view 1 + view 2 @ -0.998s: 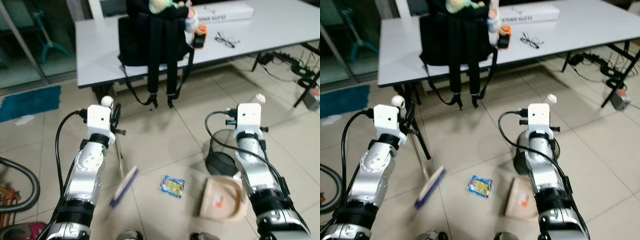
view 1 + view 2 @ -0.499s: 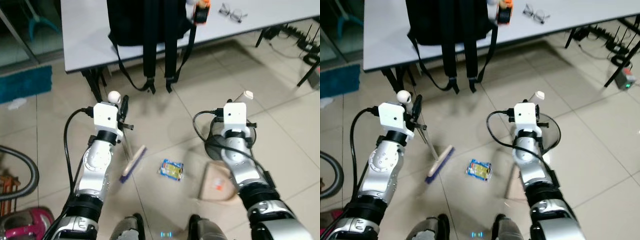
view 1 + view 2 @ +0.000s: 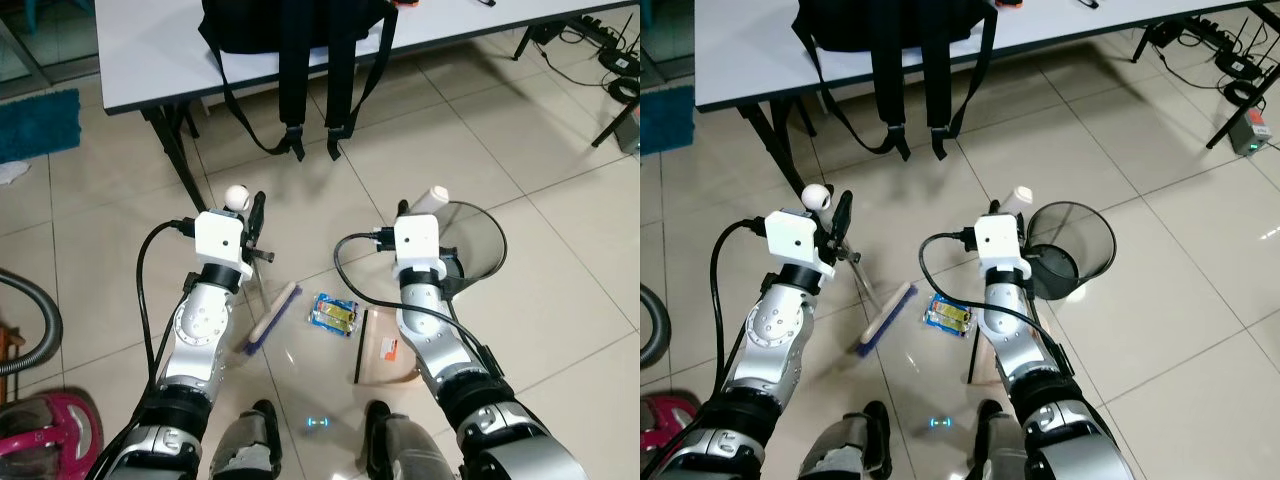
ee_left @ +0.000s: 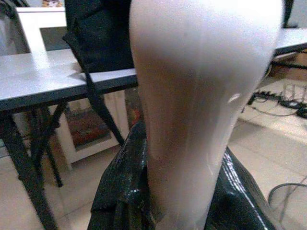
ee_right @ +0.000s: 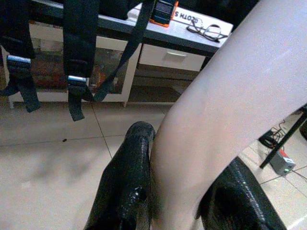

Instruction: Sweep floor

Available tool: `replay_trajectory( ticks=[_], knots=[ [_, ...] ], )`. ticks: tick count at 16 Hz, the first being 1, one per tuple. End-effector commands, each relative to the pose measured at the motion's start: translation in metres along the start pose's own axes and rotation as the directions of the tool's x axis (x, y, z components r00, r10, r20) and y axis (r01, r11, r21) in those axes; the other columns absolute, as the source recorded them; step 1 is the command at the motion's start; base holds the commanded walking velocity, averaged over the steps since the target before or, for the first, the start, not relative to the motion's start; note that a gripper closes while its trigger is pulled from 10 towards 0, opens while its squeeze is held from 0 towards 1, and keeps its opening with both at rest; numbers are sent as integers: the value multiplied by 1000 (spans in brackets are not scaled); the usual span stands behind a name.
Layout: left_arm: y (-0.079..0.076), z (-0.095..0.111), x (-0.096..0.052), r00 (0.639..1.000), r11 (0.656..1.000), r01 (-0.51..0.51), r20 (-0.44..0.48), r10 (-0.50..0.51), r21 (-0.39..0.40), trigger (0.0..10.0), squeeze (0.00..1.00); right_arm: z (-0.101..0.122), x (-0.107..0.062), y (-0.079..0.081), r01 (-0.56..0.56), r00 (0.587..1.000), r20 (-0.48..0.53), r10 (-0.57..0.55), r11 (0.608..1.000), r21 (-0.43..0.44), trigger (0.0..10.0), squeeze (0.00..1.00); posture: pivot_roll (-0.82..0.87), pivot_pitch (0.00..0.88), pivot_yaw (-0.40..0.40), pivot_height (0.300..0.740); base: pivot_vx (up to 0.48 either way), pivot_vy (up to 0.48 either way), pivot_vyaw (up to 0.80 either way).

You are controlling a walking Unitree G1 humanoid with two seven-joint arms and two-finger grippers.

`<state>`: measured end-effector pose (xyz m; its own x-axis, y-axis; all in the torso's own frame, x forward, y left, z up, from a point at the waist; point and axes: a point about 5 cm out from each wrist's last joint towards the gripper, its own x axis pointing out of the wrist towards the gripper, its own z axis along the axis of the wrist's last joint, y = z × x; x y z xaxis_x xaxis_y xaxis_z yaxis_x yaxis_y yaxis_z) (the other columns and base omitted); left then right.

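Reaching forward and down, both silver arms are bent over the tiled floor [image 3: 560, 260]. The left end effector [image 3: 258, 222] is clamped on the broom handle [image 4: 201, 105], its brush head [image 3: 272, 318] resting on the tiles just left of the snack wrapper [image 3: 333, 313]. The right end effector [image 5: 177, 191] grips the dustpan handle [image 5: 230, 110], and the dustpan [image 3: 383, 350] sits just right of the wrapper. Beyond the dustpan stands the wire bin [image 3: 1072, 250], with open tile further right. Backpack straps [image 3: 295, 90] hang off the bench [image 3: 140, 60] ahead. Since a second ago, the brush head and dustpan have closed in on the wrapper.
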<state>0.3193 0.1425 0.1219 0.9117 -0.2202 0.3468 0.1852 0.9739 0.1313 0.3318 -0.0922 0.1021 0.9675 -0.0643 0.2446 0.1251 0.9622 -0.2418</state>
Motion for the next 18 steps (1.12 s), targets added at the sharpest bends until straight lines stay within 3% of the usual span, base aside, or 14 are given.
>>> replay_trajectory(
  ticks=[1, 4, 6, 10, 12, 13, 14, 18],
  knots=[
    [-8, -5, -2, 1000, 999, 20, -14, -20, -50, 10000, 0, -8, -6, 4, -13, 999, -33, 12, 1000, -3, 10000, 0, 40, 335, -1, 740, 0, 0, 0],
    [-33, -6, 2, 993, 968, 113, -5, -117, -225, 10000, 0, -12, -6, 4, 18, 996, -86, -16, 1000, 17, 10000, 0, 33, 331, -1, 740, 0, 0, 0],
    [-45, 2, 8, 977, 935, 214, 47, -209, -282, 10000, 0, -15, -5, 2, 29, 994, -106, -27, 999, 15, 10000, 0, 33, 322, -2, 740, 0, 0, 0],
    [-53, 16, 19, 943, 887, 332, 120, -310, -322, 10000, 0, -16, -1, -4, 40, 992, -123, -37, 999, 16, 10000, 0, 33, 294, -2, 740, 0, 0, 0],
    [-47, 22, 26, 936, 902, 351, 126, -329, -251, 10000, 0, -16, 4, -11, 81, 987, -146, -69, 994, 79, 10000, 0, 33, 256, -5, 740, 0, 0, 0],
    [-42, 22, 28, 929, 911, 370, 100, -357, -183, 10000, 0, -17, 5, -17, 110, 982, -163, -93, 989, 98, 10000, 0, 37, 235, -6, 740, 0, 0, 0],
    [-32, 24, 30, 911, 910, 411, 73, -407, -56, 10000, 0, -20, 6, -30, 170, 973, -182, -145, 977, 130, 10000, 0, 39, 219, -5, 740, 0, 0, 0],
    [0, 31, 32, 896, 896, 440, 42, -442, 57, 10000, 0, -29, 4, -53, 249, 951, -229, -206, 952, 179, 10000, 0, 49, 142, 2, 740, 0, 0, 0]
  ],
)
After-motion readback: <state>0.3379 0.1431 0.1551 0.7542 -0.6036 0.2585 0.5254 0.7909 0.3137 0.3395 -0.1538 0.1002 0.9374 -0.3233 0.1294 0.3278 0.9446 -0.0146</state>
